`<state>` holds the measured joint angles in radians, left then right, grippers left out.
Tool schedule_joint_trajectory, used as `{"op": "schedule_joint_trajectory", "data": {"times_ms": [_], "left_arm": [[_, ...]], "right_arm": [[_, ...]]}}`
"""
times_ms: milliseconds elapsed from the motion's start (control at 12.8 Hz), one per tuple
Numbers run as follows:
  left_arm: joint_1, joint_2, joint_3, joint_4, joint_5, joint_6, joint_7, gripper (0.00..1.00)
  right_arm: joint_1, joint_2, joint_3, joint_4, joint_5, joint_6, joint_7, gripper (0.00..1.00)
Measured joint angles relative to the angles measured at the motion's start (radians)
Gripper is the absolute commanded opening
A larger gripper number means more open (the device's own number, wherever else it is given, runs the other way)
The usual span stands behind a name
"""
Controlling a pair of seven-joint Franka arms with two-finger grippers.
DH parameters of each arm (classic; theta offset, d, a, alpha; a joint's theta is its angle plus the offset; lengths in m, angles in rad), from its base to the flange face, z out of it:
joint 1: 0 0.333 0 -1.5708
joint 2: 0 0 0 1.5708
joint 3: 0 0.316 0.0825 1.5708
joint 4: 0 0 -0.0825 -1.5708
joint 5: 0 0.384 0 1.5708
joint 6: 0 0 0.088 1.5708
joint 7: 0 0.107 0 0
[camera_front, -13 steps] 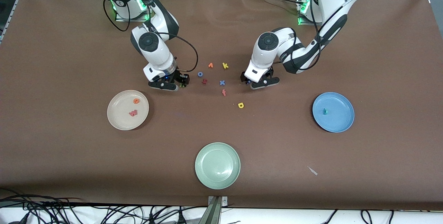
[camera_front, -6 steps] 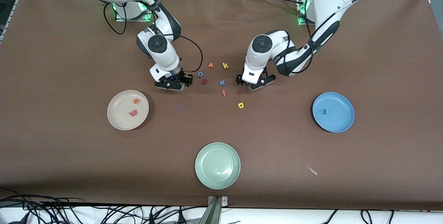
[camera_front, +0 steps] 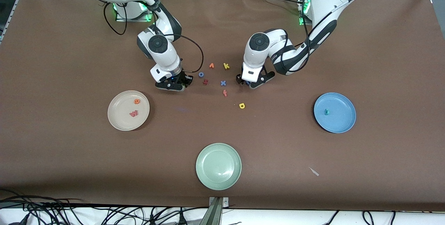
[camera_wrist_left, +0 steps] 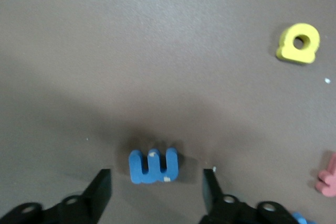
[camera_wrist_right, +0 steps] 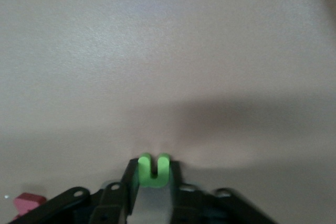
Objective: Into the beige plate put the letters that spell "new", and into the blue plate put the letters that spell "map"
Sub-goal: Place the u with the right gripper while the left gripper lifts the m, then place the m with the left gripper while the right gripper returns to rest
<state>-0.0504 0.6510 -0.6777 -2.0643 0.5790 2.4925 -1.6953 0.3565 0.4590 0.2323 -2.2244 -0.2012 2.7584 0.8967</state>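
Right wrist view shows the green n (camera_wrist_right: 154, 170) pinched between the right gripper (camera_wrist_right: 154, 182) fingers low over the brown table (camera_front: 69, 44), near the beige plate (camera_front: 120, 122) that already holds the orange e (camera_front: 137, 101) and salmon w (camera_front: 134, 113). Being foam, it should be very light and squashy, so a gentle squeeze across its flat sides suits it. The blue m (camera_wrist_left: 153, 165) lies flat between the spread fingers of the left gripper (camera_wrist_left: 157, 190), apparently untouched, best taken across its outer legs. The yellow a (camera_front: 242, 105) lies nearer the camera; the teal p (camera_front: 326, 112) sits in the blue plate (camera_front: 344, 126).
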Motion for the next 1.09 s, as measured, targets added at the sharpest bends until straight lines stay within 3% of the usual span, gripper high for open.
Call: {"op": "schedule_joint_trajectory", "data": {"times_ms": [156,311,467,701,778,856,934,1012,1090], "left_arm": [[-0.033,0.000,0.039,0.005,0.000,0.001,-0.020,0.65],[-0.071,-0.001,0.070,0.023,0.000,-0.003,-0.032,0.57],[-0.085,-0.002,0.079,0.032,0.000,-0.005,-0.046,0.51],[-0.086,-0.002,0.081,0.035,0.000,-0.005,-0.053,0.41],[-0.086,-0.003,0.080,0.035,0.000,-0.006,-0.054,0.39],[-0.087,-0.004,0.081,0.035,0.000,-0.006,-0.055,0.33],[-0.087,-0.009,0.080,0.036,0.000,-0.011,-0.056,0.28],[-0.088,-0.009,0.082,0.038,0.000,-0.016,-0.056,0.24],[-0.090,-0.009,0.082,0.046,0.000,-0.036,-0.056,0.22]], "right_arm": [[-0.001,-0.022,-0.014,0.016,-0.004,-0.050,-0.023,0.19],[-0.012,-0.065,-0.048,0.068,-0.005,-0.213,-0.116,0.19],[-0.029,-0.121,-0.108,0.110,-0.003,-0.335,-0.277,0.20],[-0.070,-0.173,-0.226,0.114,-0.003,-0.384,-0.560,0.23],[-0.077,-0.176,-0.270,0.114,0.003,-0.384,-0.644,0.29],[-0.082,-0.176,-0.310,0.113,0.022,-0.383,-0.725,0.49],[-0.086,-0.176,-0.341,0.112,0.065,-0.383,-0.805,0.92],[-0.091,-0.176,-0.359,0.111,0.117,-0.383,-0.868,1.00],[-0.093,-0.175,-0.367,0.110,0.164,-0.383,-0.904,1.00]]}}
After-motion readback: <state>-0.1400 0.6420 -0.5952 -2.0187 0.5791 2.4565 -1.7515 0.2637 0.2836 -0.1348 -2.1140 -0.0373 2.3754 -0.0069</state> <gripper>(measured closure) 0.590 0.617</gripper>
